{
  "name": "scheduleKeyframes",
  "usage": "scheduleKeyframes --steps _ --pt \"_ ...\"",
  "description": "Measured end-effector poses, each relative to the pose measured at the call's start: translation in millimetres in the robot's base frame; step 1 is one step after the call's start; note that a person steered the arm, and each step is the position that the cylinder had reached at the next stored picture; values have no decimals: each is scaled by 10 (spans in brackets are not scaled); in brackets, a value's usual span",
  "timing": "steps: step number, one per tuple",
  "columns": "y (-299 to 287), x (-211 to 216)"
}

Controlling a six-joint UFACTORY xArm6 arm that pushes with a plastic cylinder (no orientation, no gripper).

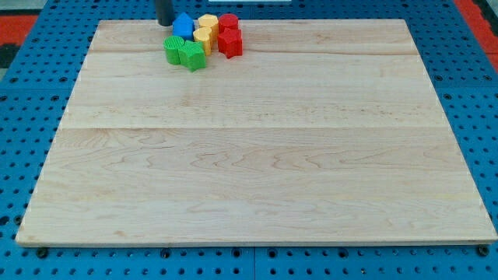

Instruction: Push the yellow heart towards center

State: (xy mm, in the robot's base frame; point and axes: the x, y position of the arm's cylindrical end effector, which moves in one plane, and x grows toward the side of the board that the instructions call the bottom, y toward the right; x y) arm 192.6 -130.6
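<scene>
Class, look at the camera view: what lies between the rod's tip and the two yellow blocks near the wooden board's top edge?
In the camera view, the blue block lies between my tip and the yellow blocks.

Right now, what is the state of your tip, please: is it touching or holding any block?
My tip: no gripper, holds nothing; it stands at the view's top, just left of the blue block; contact cannot be told.

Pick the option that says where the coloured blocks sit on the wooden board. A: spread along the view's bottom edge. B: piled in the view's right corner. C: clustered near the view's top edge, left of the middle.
C: the blue block, yellow blocks, red blocks and green blocks huddle by the board's top edge, beside my tip.
</scene>
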Motion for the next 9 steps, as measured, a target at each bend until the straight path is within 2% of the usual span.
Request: scheduleKeyframes --steps 1,5,6,9 --pt "467 17" --pt "469 1080" --pt "698 1091" --pt "1876 1138"
